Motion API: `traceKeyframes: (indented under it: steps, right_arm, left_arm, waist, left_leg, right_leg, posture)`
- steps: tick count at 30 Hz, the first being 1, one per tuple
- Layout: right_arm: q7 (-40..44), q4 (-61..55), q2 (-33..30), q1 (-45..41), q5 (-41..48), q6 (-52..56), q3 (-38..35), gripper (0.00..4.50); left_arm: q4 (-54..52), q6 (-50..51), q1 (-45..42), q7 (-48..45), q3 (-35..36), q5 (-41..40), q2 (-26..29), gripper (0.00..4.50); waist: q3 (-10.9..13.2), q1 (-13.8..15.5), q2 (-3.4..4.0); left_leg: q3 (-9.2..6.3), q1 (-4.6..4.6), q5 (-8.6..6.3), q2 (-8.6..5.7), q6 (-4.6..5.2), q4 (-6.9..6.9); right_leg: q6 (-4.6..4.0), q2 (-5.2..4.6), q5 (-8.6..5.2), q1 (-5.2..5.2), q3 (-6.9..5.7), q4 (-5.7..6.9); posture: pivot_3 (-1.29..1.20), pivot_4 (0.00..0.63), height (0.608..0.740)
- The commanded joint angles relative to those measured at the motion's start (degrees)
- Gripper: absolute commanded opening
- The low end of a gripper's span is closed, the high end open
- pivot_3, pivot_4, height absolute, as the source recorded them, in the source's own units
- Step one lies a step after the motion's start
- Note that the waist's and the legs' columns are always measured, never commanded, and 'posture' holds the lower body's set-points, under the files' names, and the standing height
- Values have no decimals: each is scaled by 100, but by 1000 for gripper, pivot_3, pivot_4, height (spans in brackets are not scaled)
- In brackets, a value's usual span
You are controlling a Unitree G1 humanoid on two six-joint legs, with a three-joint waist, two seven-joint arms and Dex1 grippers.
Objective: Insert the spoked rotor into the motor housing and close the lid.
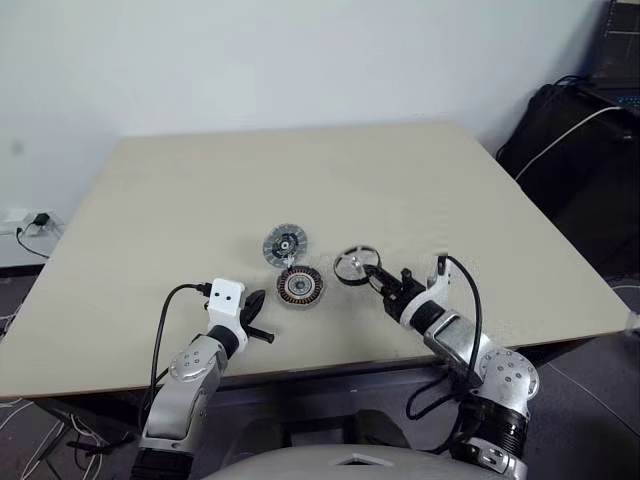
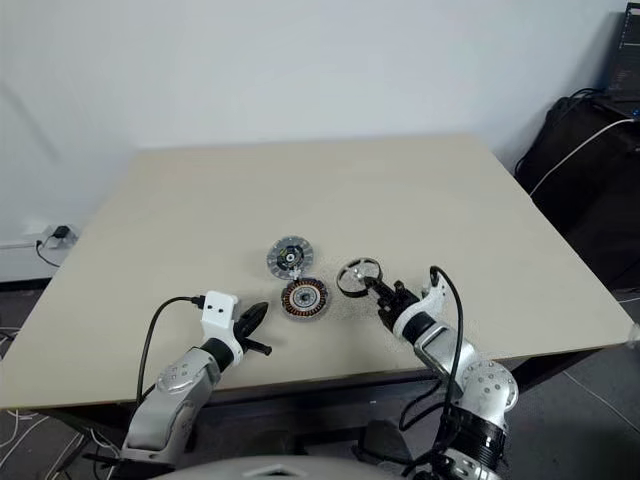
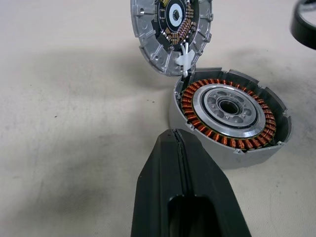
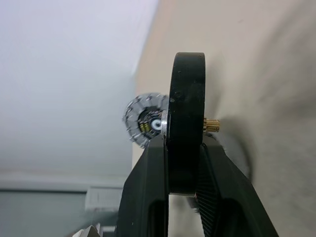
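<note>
the left end effector (image 1: 262, 331) hovers low over the near part of the beige surface (image 1: 150, 220), its 2 black fingers pressed together and holding nothing, pointing toward the motor housing (image 1: 299, 286), which sits just beyond its tip. wide bare surface lies to the left of that arm, out to the left edge. the housing rests flat, copper windings facing up around a pale hub, its bore open. the lid (image 1: 285, 244) lies on the surface touching the housing's far rim, ribbed face with dark centre upward. just right of the housing, apart from it, the spoked rotor (image 1: 354, 266) is pinched by its black rim between the 2 fingers of the right end effector (image 1: 378, 281), tilted up off the surface. right of that arm the surface runs bare to its right edge, and the whole far half is open.
</note>
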Motion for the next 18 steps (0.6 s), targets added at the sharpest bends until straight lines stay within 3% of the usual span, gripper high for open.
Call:
traceKeyframes:
  steps: [1, 9, 18]
  right_arm:
    - [-1, 11, 511, -223, 132, -159, 554, 413]
    - [188, 758, 466, -551, -119, -444, 1406, 413]
    - [467, 1385, 343, -787, -298, -663, 1650, 413]
  left_arm:
    - [-120, -30, -40, 9, 42, -7, 39, 0]
    - [-300, 33, 103, 50, 139, -35, 64, 0]
    - [-461, 90, 273, 95, 209, -43, 58, 0]
  waist:
    - [1, 1, -2]
    - [2, -1, -3]
    - [4, 1, -4]
  left_leg:
    - [0, 0, 0, 0, 0, 0]
    - [-1, -1, 0, 0, 0, -1]
    - [-3, -2, -1, 0, -1, -1]
  right_leg:
    - [0, 0, 0, 0, 0, 0]
    - [-3, 0, 1, -2, 0, -1]
    - [-3, -2, 2, -3, 0, -2]
  posture:
    - [0, 0, 740]
    - [0, 0, 740]
    - [0, 0, 740]
